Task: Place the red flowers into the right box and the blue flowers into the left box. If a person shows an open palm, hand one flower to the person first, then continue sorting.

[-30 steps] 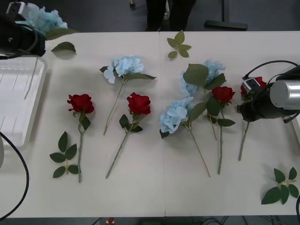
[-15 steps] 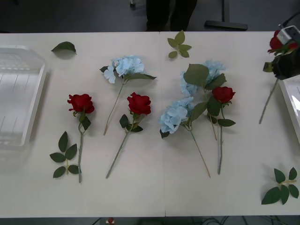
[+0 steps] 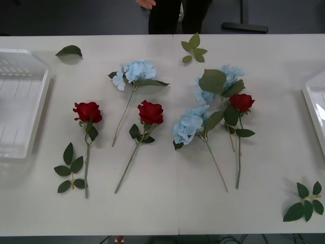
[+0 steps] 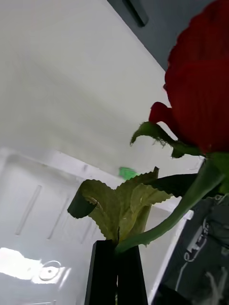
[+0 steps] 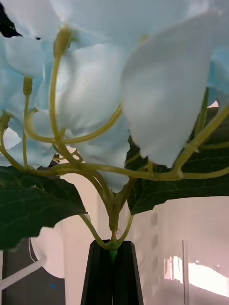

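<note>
— Above the left box, what is gripped?
— A blue hydrangea is pinched by the left gripper, stem upright, bin directly beneath.
— And rightward?
— A red rose is clamped by the right gripper over the right box.

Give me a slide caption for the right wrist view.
Right gripper, black jaws shut on a deep-red artificial rose by its green stem, above a white plastic bin.
</note>
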